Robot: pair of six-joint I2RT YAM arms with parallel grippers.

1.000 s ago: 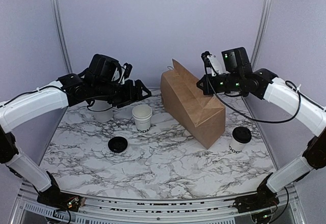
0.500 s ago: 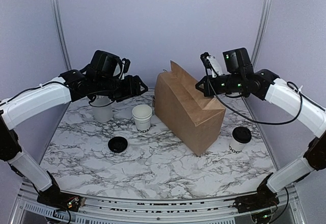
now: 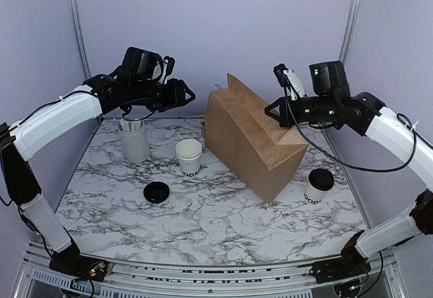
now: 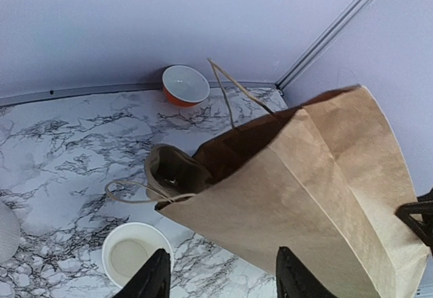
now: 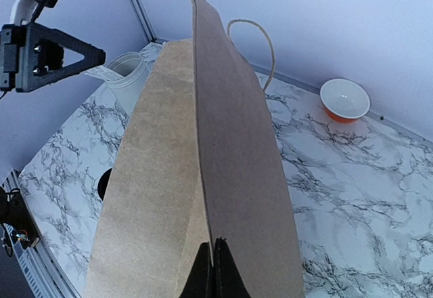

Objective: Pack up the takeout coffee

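Lidded coffee cup lettered "ODA" stands right of the paper bag; right jaws pinch a fold of the bag, left jaws spread, empty.

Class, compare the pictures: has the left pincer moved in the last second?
Yes. The left pincer shifted up the top view, off the holder it overlapped, which stayed put.

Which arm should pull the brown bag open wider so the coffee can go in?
The left arm, probably. Its jaws are apart and empty, right by the open mouth of the paper bag. The right arm's jaws are pinched on a fold of the bag, holding it up, so it is busy.
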